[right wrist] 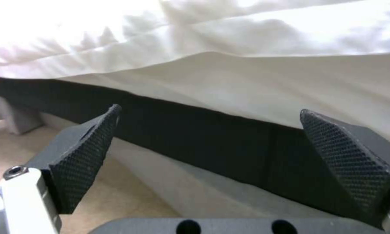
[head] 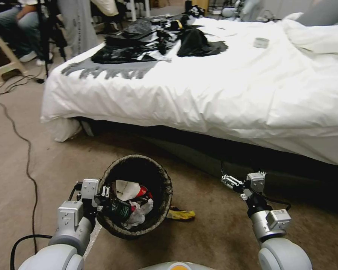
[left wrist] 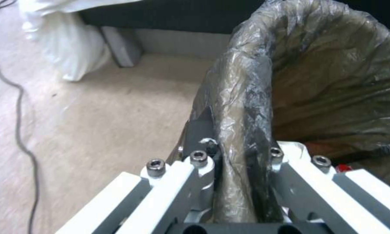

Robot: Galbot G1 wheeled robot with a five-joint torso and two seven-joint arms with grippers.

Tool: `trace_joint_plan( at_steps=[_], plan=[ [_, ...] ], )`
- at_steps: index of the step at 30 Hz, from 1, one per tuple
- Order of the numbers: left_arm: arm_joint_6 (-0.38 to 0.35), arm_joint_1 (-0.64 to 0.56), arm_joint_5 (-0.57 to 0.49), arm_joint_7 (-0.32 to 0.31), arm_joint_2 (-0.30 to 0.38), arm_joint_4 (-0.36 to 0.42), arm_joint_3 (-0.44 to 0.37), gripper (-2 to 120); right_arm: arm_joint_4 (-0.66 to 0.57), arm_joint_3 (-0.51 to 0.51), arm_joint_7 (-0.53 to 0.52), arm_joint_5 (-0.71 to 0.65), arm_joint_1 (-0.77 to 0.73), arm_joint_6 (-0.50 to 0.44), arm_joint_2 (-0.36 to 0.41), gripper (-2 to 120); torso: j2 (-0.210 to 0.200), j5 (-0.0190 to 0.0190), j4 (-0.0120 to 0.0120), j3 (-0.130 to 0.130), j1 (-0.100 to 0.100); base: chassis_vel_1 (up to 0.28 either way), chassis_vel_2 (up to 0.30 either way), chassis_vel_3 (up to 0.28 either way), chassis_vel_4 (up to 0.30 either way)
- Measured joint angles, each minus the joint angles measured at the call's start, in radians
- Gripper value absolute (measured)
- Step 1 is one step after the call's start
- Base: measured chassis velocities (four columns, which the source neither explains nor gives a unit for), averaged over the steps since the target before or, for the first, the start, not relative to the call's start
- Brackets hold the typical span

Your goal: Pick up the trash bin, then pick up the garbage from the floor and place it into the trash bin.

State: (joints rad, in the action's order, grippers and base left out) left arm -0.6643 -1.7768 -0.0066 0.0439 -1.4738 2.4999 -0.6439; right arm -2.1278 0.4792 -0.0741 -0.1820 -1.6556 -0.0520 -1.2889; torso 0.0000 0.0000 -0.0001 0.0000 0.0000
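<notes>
The trash bin (head: 161,176), lined with a dark bag, hangs tilted above the floor (head: 214,232). My left gripper (head: 104,198) is shut on its near-left rim. In the left wrist view the gripper (left wrist: 240,152) pinches the bag-covered rim (left wrist: 242,97) between its fingers. Inside the bin lies garbage: white paper (head: 125,189), a green bottle (head: 120,210) and a tissue (head: 142,210). A yellow wrapper (head: 181,214) lies on the carpet just right of the bin. My right gripper (head: 229,182) hovers open to the right of it, near the bed base; its pads (right wrist: 86,152) hold nothing.
A bed with a white duvet (head: 233,86) fills the space ahead, over a dark base (head: 214,150). Black bags (head: 146,41) and a tape roll (head: 261,42) lie on it. A black cable (head: 26,157) runs along the floor at left. A stool (head: 2,56) stands far left.
</notes>
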Motion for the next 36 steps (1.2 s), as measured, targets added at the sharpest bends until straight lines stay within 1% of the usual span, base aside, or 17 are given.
trace_joint_plan(
  at_steps=[14,18,21,22,25,27,30,31,34,35,36],
  plan=[
    [0.001,0.001,-0.002,0.000,0.001,0.000,-0.003,5,0.009,-0.012,0.022,0.002,0.013,0.021,0.007,100,0.000,0.0000,0.0000,0.000,0.000,0.090,0.091,0.088,0.091],
    [0.016,0.002,-0.007,-0.007,0.001,0.000,-0.003,5,0.020,-0.013,0.041,0.002,0.024,0.037,0.014,100,0.000,-0.0001,0.0002,0.000,0.000,0.090,0.073,0.097,0.080],
    [0.033,0.004,-0.011,-0.016,0.001,0.000,-0.005,5,0.053,-0.003,0.101,-0.015,0.052,0.091,0.020,100,0.000,0.0001,0.0002,0.000,0.000,0.028,0.040,0.016,0.032],
    [0.033,0.004,-0.011,-0.016,0.001,0.000,-0.005,5,0.053,-0.003,0.101,-0.015,0.052,0.091,0.020,100,0.000,0.0001,0.0002,0.000,0.000,0.000,0.000,0.000,0.000],
    [0.033,0.003,-0.015,-0.015,0.003,0.000,-0.005,5,0.110,-0.014,0.144,-0.063,0.091,0.153,0.067,100,0.000,0.0000,-0.0002,0.000,0.000,0.000,0.000,0.000,0.000],
    [0.033,0.003,-0.017,-0.015,0.004,0.000,-0.005,5,0.123,-0.019,0.152,-0.067,0.098,0.160,0.079,100,0.000,0.0002,-0.0002,0.000,0.000,0.000,0.000,0.000,0.000],
    [0.033,0.000,-0.024,-0.016,0.010,0.000,-0.016,5,0.212,-0.056,0.188,-0.092,0.147,0.193,0.165,100,0.000,0.0001,0.0003,0.000,0.000,0.000,0.000,0.000,0.000],
    [0.033,0.000,-0.024,-0.016,0.010,0.000,-0.016,5,0.212,-0.056,0.188,-0.092,0.147,0.193,0.165,100,0.000,0.0001,0.0003,0.000,0.000,0.000,0.000,0.000,0.000],
    [0.033,0.000,-0.029,-0.016,0.015,0.000,-0.020,5,0.271,-0.099,0.227,-0.175,0.181,0.246,0.236,100,0.000,0.0001,0.0001,0.000,0.000,0.000,0.000,0.000,0.000],
    [0.033,0.000,-0.029,-0.016,0.015,0.000,-0.020,5,0.271,-0.099,0.227,-0.175,0.181,0.246,0.236,100,0.000,0.0001,0.0001,0.000,0.000,0.000,0.000,0.000,0.000],
    [0.032,0.000,-0.031,-0.016,0.016,0.000,-0.020,5,0.284,-0.114,0.235,-0.216,0.190,0.269,0.254,100,0.000,0.0002,0.0000,0.000,0.000,0.000,0.000,0.000,0.000]
  ],
)
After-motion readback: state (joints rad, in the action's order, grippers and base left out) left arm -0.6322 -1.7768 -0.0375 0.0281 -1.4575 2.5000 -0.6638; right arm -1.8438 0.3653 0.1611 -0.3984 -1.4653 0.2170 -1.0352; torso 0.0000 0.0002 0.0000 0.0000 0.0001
